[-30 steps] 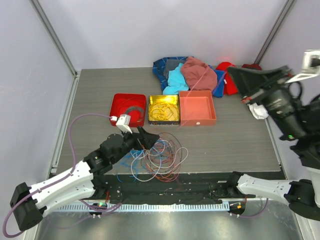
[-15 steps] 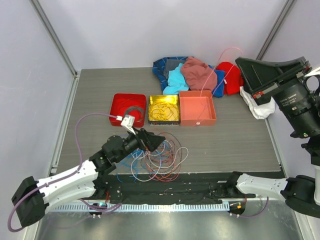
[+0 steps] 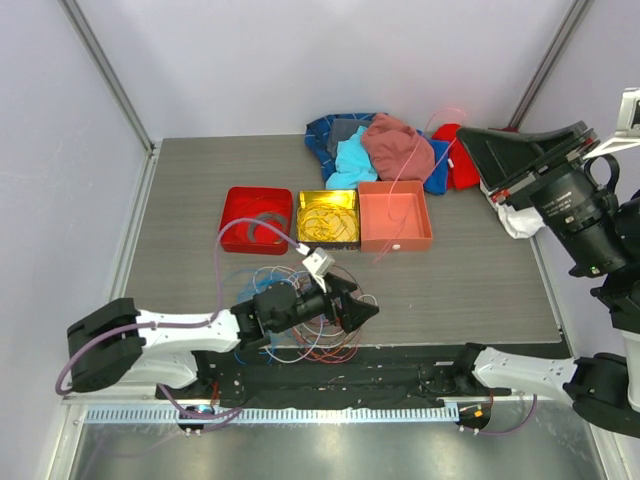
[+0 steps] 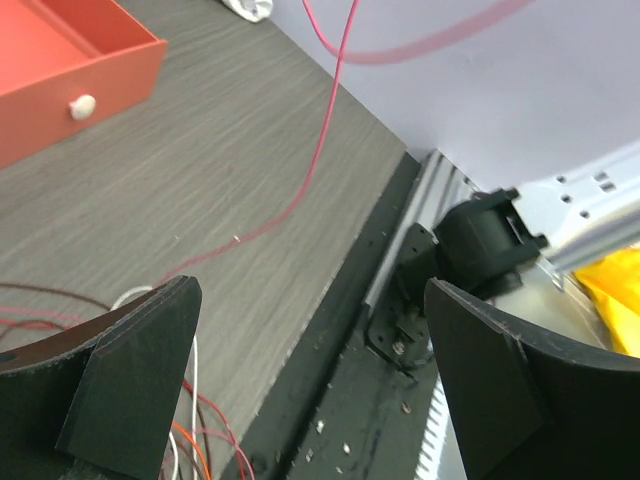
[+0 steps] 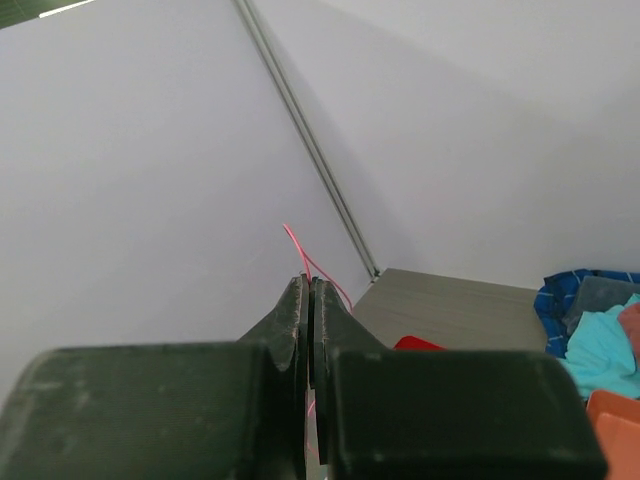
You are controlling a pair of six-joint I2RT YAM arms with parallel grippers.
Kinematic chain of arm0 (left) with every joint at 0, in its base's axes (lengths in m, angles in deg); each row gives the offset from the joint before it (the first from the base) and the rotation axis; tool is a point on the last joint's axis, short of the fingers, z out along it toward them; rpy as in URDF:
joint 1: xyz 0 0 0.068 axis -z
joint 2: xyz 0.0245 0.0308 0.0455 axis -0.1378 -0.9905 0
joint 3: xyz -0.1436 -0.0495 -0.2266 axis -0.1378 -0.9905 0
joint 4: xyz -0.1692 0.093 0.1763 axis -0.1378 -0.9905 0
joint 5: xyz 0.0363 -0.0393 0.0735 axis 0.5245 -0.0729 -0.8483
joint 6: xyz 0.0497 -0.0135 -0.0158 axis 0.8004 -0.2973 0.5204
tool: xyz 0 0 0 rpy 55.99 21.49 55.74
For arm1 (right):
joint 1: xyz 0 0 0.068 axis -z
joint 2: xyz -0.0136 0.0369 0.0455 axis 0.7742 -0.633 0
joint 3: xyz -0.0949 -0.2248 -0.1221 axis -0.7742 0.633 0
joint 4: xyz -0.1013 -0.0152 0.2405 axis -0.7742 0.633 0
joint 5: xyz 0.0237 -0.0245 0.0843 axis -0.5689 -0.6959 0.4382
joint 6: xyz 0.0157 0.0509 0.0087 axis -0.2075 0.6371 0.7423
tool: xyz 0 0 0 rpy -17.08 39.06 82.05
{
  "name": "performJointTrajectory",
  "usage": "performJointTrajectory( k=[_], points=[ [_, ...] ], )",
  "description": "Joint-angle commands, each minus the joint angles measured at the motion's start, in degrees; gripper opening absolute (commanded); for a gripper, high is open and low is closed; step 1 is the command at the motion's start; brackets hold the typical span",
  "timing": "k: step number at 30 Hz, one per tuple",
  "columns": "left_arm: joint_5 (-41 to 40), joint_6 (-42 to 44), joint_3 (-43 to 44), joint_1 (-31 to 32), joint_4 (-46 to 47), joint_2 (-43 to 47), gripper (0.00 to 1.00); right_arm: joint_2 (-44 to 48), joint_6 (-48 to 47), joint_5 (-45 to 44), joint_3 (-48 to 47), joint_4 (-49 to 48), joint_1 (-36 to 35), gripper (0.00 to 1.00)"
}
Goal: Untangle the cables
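Observation:
The cables [image 3: 318,345] lie as a loose tangle of orange, red, blue and white loops on the table's near middle. My left gripper [image 3: 362,310] hovers just over the tangle's right side, open and empty; in the left wrist view its fingers [image 4: 135,375] stand wide apart, with a few cable loops [image 4: 185,440] at the lower left. One thin pink cable [image 4: 305,170] rises from the table up to my right gripper [image 3: 464,145], held high at the back right. In the right wrist view that gripper [image 5: 309,285] is shut on the pink cable [image 5: 296,245], which loops out above the tips and back down.
A red tray [image 3: 240,232], a yellow tray [image 3: 328,192] holding yellow wire and an orange tray [image 3: 394,240] stand in a row behind the tangle. A heap of coloured clothes [image 3: 385,145] lies at the back, a white crumpled thing [image 3: 518,222] at the right.
My left arm has swung right across the tangle, gripper still open. The right gripper has shifted slightly while keeping hold of the pink cable.

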State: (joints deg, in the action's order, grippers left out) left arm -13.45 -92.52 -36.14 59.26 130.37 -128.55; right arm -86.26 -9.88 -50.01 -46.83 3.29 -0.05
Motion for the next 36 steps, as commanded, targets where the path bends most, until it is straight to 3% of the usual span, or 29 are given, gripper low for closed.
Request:
performJointTrajectory(
  k=[1,7,13,16,17,19,20,23,27,29,31,36],
  points=[
    [-6.2,4.4,3.9,0.1,7.7,-6.8,1.00,1.9,0.7,0.7,3.4,-1.9,0.1,0.01],
    [-13.7,6.8,8.0,-0.1,8.3,-14.5,0.99,3.3,1.5,1.4,5.7,-1.9,0.0,0.01],
    [-18.4,7.0,10.3,-1.4,8.3,-18.3,0.88,4.6,1.8,1.4,6.0,-1.3,0.1,0.01],
    [-17.7,7.1,11.6,-2.6,8.1,-19.9,0.73,5.2,1.8,1.4,6.1,-1.2,0.0,0.01],
    [-17.7,7.0,11.9,-3.0,7.3,-19.9,0.58,5.3,1.7,1.3,6.2,-1.1,0.0,0.01],
    [-18.4,6.8,12.0,-3.5,6.5,-19.2,0.42,6.0,1.5,1.0,6.5,-1.0,0.0,0.01],
    [-19.0,6.7,11.9,-3.6,5.6,-18.3,0.25,6.3,1.5,0.7,7.0,-0.8,0.0,0.01],
    [-20.6,8.4,11.7,-3.8,2.6,-14.8,0.00,8.0,1.5,-0.3,9.1,-0.9,0.1,0.01],
    [-22.2,9.1,16.5,-3.8,-9.9,-5.1,0.00,11.5,2.2,-2.3,14.8,-1.9,0.0,0.01],
    [-23.3,9.4,20.9,-3.8,-22.7,2.1,0.00,14.3,2.6,-3.6,19.4,-2.4,0.1,0.01],
    [-23.4,12.7,28.7,-3.8,-32.4,7.0,0.00,15.8,2.9,-5.2,22.3,-3.2,0.1,0.01],
    [-24.0,18.4,47.3,-3.8,-44.7,10.1,0.00,19.7,4.7,-6.2,31.2,-5.9,0.0,0.01]
  ],
)
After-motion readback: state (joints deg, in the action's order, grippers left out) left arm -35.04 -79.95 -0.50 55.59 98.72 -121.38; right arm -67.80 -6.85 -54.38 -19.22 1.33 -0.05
